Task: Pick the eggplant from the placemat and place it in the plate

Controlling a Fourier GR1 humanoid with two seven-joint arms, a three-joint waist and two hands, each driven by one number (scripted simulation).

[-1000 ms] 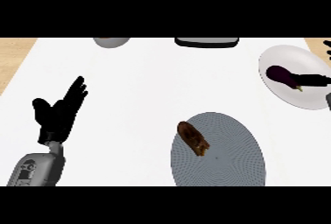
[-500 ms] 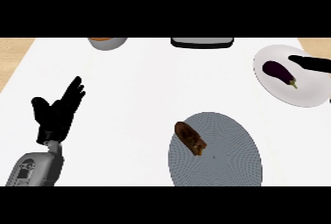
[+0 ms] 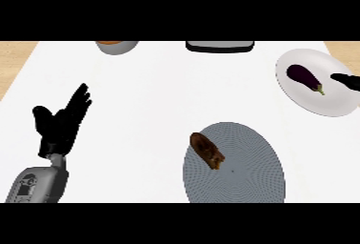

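1. Well left of the plate (image 3: 309, 102), we see our left hand (image 3: 62, 125) resting open, fingers straight, holding nothing.
2. Left and below the plate, the grey placemat (image 3: 243, 167) carries a brown item (image 3: 207, 150).
3. The eggplant (image 3: 304, 77) lies in the plate, long axis diagonal, stem toward lower right.
4. At the plate's right edge shows our right hand (image 3: 346, 81); we cannot tell its state.

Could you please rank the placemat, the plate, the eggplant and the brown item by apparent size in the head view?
Largest to smallest:
1. placemat
2. plate
3. eggplant and brown item, which look alike in size, so I would not rank them.

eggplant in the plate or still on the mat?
In. The dark purple eggplant lies on the white round plate, clear of the grey round placemat.
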